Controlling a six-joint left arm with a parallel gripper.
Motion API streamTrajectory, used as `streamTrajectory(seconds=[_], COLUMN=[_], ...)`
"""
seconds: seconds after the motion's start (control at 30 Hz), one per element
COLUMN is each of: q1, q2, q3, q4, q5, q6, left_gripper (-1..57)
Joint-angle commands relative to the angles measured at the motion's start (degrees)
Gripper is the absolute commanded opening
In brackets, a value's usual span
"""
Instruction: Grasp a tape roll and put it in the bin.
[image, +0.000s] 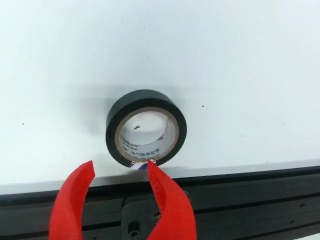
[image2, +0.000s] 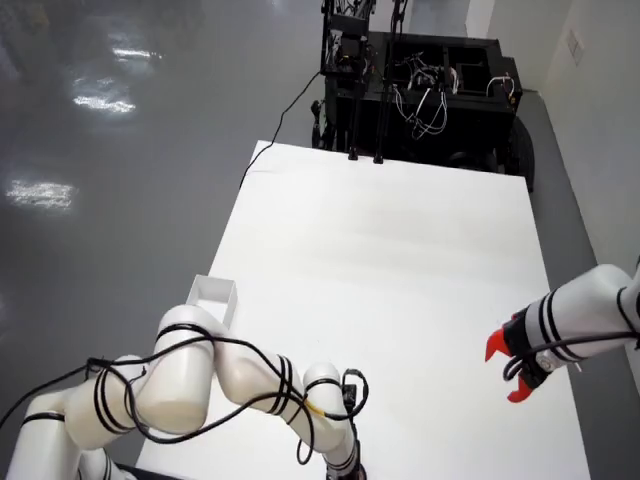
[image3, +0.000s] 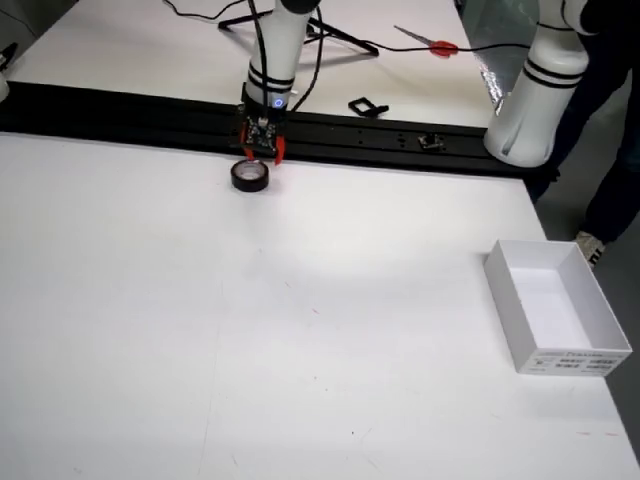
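A black tape roll (image: 146, 129) with a pale printed core lies flat on the white table (image: 240, 75), close to the table's edge. In the wrist view my gripper (image: 119, 167) is open. Its red fingers (image: 167, 200) stand just on the near side of the roll, with the right fingertip at the roll's near rim and the left one off to its side. The overhead view shows the tape roll (image3: 250, 176) right below my gripper (image3: 263, 152). The white bin (image3: 555, 305) stands empty far to the right; in the other fixed view the bin (image2: 213, 298) sits beside my arm.
A black rail (image3: 400, 140) runs along the table edge behind the roll. A second white arm (image3: 535, 90) stands toward the rail's left end, and its red gripper (image2: 507, 372) hangs over the table. Scissors (image3: 430, 45) and a black clip (image3: 365, 105) lie beyond the rail.
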Motion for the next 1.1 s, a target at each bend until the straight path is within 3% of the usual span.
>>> streamTrajectory(seconds=[0.03, 0.23, 0.67, 1.1], q1=[1.52, 1.78, 1.78, 0.73], q2=[-3.52, -2.29, -0.09, 1.58], q3=[2.56, 2.56, 2.65, 3.26], q4=[0.28, 0.28, 0.19, 0.02], q5=[-2.27, -5.17, -4.73, -7.02], q6=[-1.94, -2.37, -2.90, -3.78], left_gripper=[22.7, 21.4, 21.3, 19.9])
